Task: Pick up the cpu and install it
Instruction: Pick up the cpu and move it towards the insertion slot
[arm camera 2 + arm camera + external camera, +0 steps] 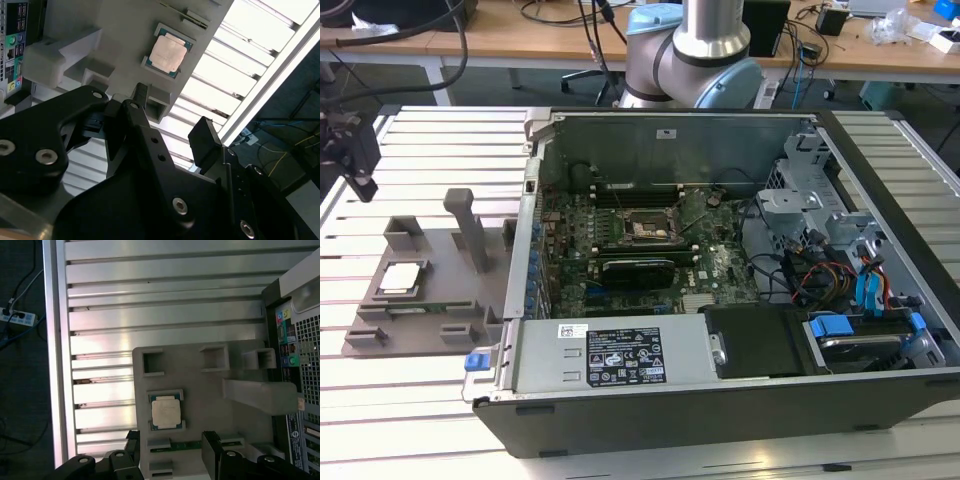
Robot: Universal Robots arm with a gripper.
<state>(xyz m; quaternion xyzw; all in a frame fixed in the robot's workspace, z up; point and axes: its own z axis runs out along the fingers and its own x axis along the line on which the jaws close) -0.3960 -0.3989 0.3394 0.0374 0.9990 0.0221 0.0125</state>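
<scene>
1 cpu (166,411) in grey fixture (212,407), end effector (171,437) spread, empty, in first wrist view, socket (647,229) in exterior view

We log the cpu (166,411) as silvery-grey on top with a thin greenish border. The fixture plate (200,405) we note as plain matt grey. The table (420,390) is pale silver metal, striped by parallel slats. The gripper (172,117) is black, with bright silver screws (46,157). The computer case (720,415) we list as dark grey, its board (570,240) green, its latch (474,362) blue, its label (625,357) black and white. The robot arm (695,55) is silver and light blue.
</scene>
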